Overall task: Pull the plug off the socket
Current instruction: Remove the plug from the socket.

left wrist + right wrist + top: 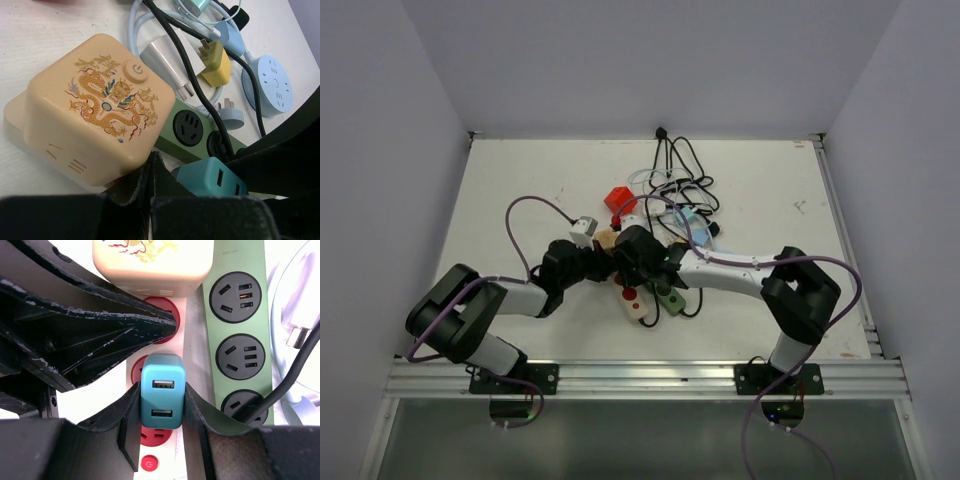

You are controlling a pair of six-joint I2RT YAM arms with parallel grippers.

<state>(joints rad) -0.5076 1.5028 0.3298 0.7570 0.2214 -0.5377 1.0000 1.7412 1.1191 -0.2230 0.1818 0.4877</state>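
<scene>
Teal plug (163, 385), a two-port USB block, sits in the white strip (167, 462) with the red sockets, mid-table, just near of where the two arms meet. Right hand (163, 412) is clamped on it: one finger on each long side, ports facing up between them. The grip is across the body, so a pull can go straight out along the pins. Plug not lifted as far as I can tell; its base is hidden by the fingers. Left hand (167, 325) is closed and holds nothing, its tip lying over the red socket just far of the plug. Judgement: it serves as a hold-down, so the light strip does not rise off the table (520, 180) with the plug. Actual contact with the strip cannot be confirmed. Green strip (240, 340) lies parallel, just beside the white one on its right, with a black cable (292, 367) passing over its end socket. Cream cube (95, 115) with a dragon print sits on the white strip's far end, close beside the left hand. Risk: tight quarters. One right finger runs along the green strip's edge, so a tilted pull could drag that strip or the cable. Next move calls for a straight upward pull with the brace held down.
</scene>
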